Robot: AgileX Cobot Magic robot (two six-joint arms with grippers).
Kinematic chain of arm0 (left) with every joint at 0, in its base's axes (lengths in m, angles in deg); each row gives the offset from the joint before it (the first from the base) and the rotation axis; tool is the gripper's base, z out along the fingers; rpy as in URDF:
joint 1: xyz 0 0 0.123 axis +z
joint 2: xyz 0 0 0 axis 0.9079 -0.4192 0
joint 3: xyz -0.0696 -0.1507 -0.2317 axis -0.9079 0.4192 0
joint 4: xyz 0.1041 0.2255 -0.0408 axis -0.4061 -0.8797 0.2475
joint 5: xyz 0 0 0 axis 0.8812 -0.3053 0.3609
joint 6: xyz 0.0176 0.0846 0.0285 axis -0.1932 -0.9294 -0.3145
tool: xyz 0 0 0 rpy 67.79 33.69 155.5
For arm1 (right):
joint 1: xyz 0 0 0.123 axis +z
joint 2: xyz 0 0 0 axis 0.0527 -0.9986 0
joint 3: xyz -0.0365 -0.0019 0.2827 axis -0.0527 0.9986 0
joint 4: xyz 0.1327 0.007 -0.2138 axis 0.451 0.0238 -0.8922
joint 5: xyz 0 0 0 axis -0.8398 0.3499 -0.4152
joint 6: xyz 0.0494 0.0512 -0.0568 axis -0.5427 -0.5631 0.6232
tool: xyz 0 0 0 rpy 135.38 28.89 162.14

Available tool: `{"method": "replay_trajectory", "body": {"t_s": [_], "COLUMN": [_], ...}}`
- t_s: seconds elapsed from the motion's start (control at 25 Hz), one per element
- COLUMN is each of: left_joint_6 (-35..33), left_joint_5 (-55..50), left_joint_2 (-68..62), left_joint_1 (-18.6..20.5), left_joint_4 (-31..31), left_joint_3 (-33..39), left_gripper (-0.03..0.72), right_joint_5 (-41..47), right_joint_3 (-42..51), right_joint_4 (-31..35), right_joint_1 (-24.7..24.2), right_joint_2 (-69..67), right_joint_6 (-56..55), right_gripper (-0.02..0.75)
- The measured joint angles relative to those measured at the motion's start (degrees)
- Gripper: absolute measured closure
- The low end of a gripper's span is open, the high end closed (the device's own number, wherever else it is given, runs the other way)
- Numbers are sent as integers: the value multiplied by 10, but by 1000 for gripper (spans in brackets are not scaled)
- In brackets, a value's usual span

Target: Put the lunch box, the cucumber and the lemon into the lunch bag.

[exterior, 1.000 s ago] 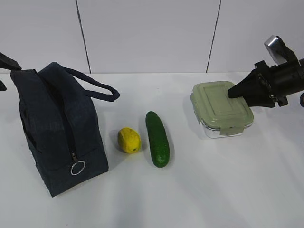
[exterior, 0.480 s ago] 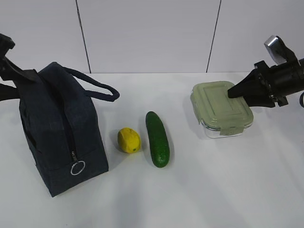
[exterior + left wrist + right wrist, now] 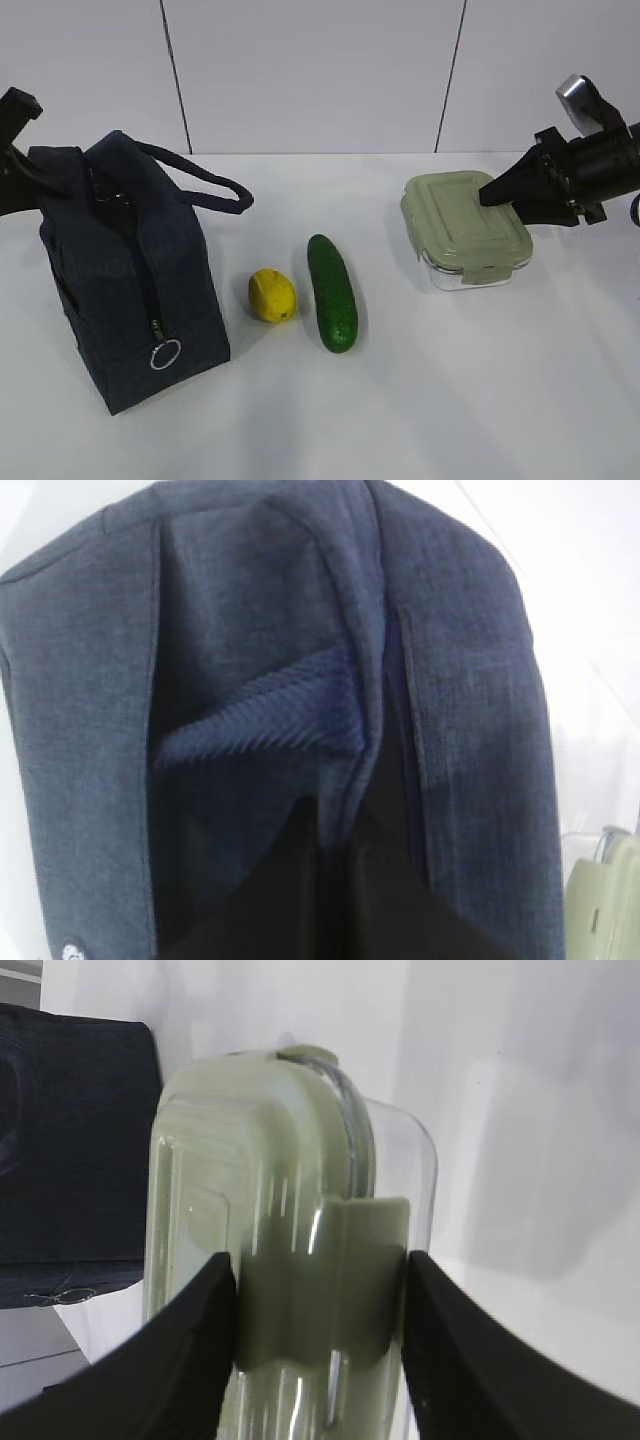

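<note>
The lunch bag [image 3: 125, 265] stands upright at the left side of the white table [image 3: 420, 400], its zipper running down the near end to a silver ring pull [image 3: 165, 354], and one loop handle [image 3: 205, 180] arcs off its top toward 3 o'clock. At the bag's top rear edge, toward 10 o'clock, the left gripper [image 3: 45, 172] is clamped shut on the fabric; the left wrist view shows dark folds and a ribbed strap up close. Just beside the bag at 3 o'clock lies the lemon [image 3: 271, 295], and next to it, apart by a narrow gap, the cucumber [image 3: 332, 292] lies lengthwise pointing away from the camera. Well apart at 2 o'clock sits the lunch box [image 3: 465, 230] with its sage-green lid on. The right gripper [image 3: 492, 193] straddles the far-right side of the box, its fingers [image 3: 190, 1360] apart on either side of a lid clip [image 3: 325, 1280].
</note>
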Motion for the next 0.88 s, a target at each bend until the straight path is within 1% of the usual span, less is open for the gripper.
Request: {"method": "replay_trajectory", "body": {"t_s": [0.24,0.44,0.56,0.68,0.88], "left_joint_6": [-11,-11,11,36,79], "left_joint_5": [-34,-61,-85,-114,-152], "left_joint_2": [0,12,22,25,45], "left_joint_1": [1,1,1,1,1], "left_joint_4": [0,-31,-68,-115,-167], "left_joint_3": [0,-9,-21,-39,-75], "left_gripper": [693,693,693,693,694], "right_joint_5": [0,5,5,7,9], "right_joint_3": [0,0,0,0,0], "right_joint_4": [1,2,2,2,-1], "right_joint_1": [0,0,1,12,55], "right_joint_2": [17,48,62,78,85], "right_joint_6": [-22,-59,-75,-85,-109], "right_gripper": [357,357,357,358,358]}}
